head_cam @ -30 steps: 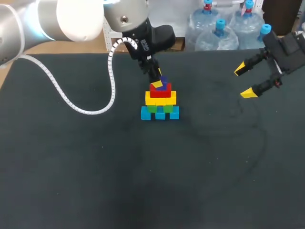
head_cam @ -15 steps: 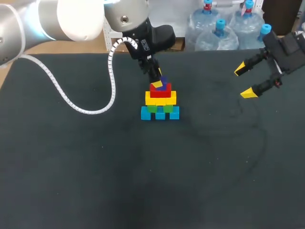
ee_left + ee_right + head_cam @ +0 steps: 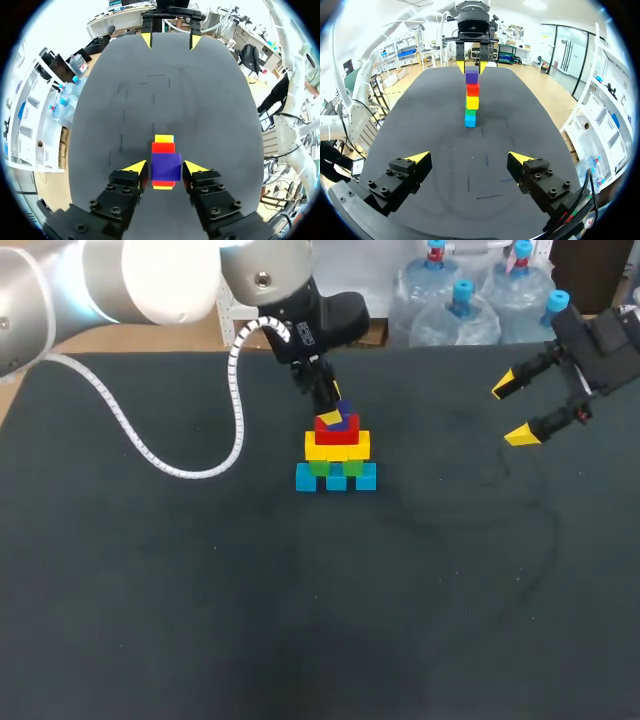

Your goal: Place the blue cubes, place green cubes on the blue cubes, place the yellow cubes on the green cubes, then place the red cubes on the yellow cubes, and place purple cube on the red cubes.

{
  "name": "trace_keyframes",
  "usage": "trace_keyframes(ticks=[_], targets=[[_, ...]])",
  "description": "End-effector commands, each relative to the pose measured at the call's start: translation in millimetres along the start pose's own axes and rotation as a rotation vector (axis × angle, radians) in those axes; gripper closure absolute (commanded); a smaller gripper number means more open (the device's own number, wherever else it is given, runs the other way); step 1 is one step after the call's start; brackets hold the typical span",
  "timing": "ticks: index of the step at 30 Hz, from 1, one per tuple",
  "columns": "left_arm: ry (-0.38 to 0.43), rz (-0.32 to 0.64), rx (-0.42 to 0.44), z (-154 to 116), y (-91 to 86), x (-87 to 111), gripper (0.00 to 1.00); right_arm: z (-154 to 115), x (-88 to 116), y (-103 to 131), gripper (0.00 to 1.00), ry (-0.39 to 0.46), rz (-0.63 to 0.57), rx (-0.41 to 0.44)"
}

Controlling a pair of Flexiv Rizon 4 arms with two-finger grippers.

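The left gripper point(image 3: 165, 169) straddled the small purple cube point(image 3: 472, 76) atop the stack of red, yellow, green and blue cubes point(image 3: 337, 455) at mid-table; whether it clamped that cube could not be told. Its arm angled in from the far left. The right gripper point(image 3: 470, 159) hung wide open and empty at the far right, well apart from the stack.

Purple cube point(image 3: 166, 166) sits atop the stepped cube stack point(image 3: 337, 448)
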State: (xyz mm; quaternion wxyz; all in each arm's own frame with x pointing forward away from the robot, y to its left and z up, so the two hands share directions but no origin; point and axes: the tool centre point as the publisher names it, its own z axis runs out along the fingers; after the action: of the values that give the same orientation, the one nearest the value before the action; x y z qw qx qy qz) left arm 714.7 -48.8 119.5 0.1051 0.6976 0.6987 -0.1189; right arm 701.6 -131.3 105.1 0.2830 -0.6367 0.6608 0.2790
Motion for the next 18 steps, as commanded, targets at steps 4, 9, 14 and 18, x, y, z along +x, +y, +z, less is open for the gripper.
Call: trace_keyframes(ticks=[4,9,14,18], targets=[[0.000,0.007,0.005,0,3.3,-0.7,0.56,0,0,0,0.00,-0.001,-0.001,0.000],[0.001,0.007,0.004,0,3.4,-0.6,0.56,0,0,0,0.00,-0.001,-0.001,0.000],[0.001,0.008,0.001,-3,3.8,-0.5,0.55,0,0,0,0.00,-0.001,-0.001,0.000],[-0.022,0.025,-0.011,-12,-0.8,-4.7,0.31,0,0,0,0.00,-0.001,-0.001,0.000]])
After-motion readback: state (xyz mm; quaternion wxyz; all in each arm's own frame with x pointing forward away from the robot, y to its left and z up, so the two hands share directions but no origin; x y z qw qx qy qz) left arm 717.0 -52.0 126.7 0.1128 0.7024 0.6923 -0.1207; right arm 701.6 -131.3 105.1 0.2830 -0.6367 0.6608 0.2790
